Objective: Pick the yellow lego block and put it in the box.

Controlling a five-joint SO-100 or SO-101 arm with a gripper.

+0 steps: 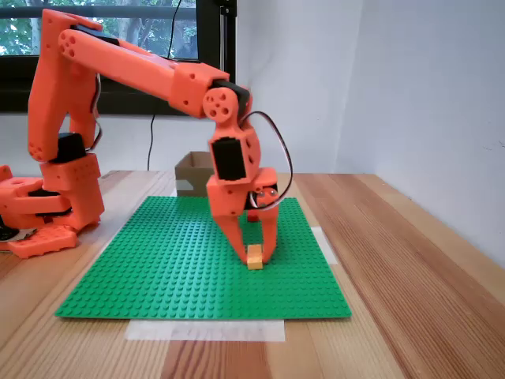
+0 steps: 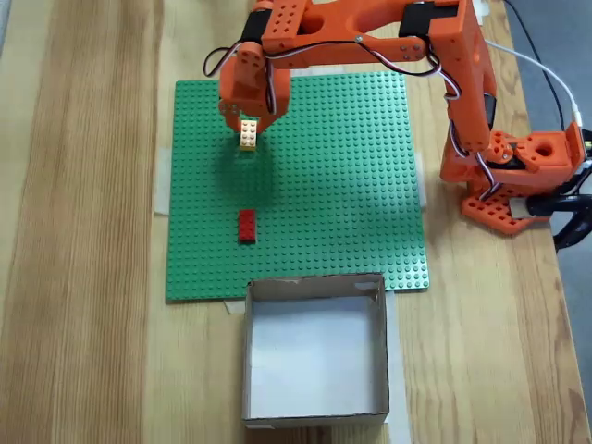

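Straddling the yellow lego block (image 1: 255, 257), my gripper (image 1: 257, 254) has a finger on each side, jaws close about it; true contact I cannot tell. Block sits on the green baseplate (image 1: 158, 268). Red brick (image 2: 247, 226) lies apart, between it and the box (image 2: 314, 407).

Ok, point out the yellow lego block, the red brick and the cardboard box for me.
yellow lego block (image 2: 248, 135): a fixed view from above, on its studded top face.
red brick (image 2: 247, 225): the same view, on the middle of its top.
box (image 2: 314, 420): the same view, on its near cardboard wall.
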